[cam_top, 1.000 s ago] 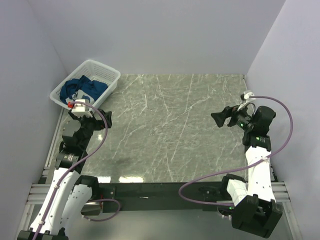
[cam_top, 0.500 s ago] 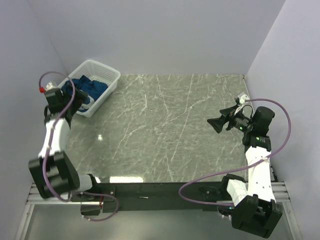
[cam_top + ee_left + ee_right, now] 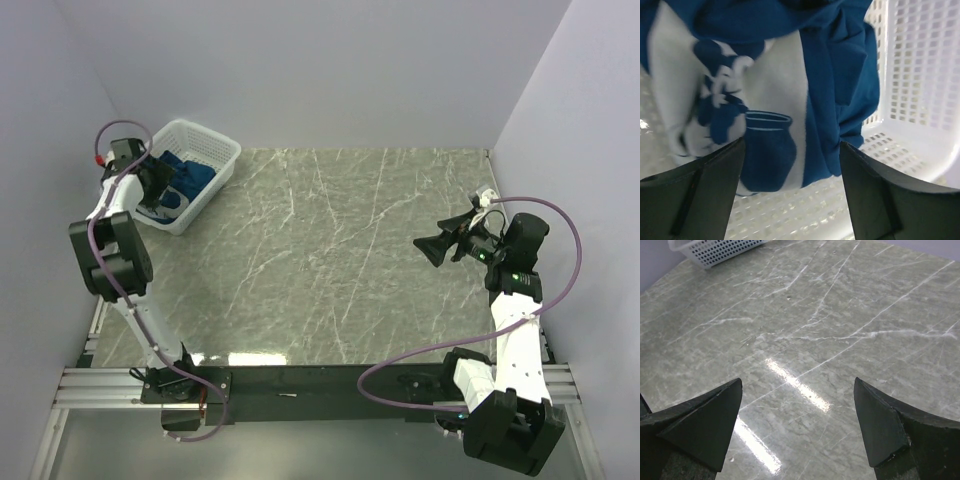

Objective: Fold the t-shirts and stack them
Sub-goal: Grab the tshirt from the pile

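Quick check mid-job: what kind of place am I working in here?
Probably a lab test cell, not a home: plain pale walls box in a marble-patterned table, with a white basket of t-shirts.

Mesh walls of the basket point(image 3: 920, 60) ring the t-shirts point(image 3: 835, 75), leaving a way in only from above.
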`<action>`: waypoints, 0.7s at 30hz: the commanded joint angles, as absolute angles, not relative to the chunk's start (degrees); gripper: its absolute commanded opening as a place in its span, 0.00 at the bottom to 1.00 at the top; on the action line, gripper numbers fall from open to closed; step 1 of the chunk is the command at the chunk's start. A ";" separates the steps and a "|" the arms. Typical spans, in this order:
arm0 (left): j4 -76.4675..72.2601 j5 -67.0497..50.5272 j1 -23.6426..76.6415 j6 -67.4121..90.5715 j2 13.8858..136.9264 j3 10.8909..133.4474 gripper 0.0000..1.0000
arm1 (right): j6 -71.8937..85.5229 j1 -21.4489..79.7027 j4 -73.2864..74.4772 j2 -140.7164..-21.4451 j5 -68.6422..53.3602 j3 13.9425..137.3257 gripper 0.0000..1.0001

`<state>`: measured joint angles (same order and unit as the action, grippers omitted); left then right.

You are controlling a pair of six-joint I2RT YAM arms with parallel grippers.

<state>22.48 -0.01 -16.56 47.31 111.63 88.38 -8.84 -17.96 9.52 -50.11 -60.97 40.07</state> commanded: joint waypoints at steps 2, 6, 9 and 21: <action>27.68 7.46 -12.67 49.13 114.69 96.84 0.80 | -7.91 -17.40 8.17 -50.27 -61.96 41.57 0.98; 33.74 11.77 -10.73 48.87 120.58 105.36 0.75 | -8.09 -17.40 8.35 -50.28 -61.88 41.57 0.97; 34.72 13.27 -10.28 48.69 122.43 106.61 0.73 | -7.91 -17.40 8.26 -50.19 -61.79 41.57 0.97; 35.15 9.41 -10.28 43.86 122.09 111.09 0.00 | -8.00 -17.40 8.44 -49.31 -61.44 41.66 0.97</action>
<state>35.40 10.59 -10.28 46.17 123.66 107.46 -8.38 -17.76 9.52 -50.35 -60.95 40.07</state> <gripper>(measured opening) 0.081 0.973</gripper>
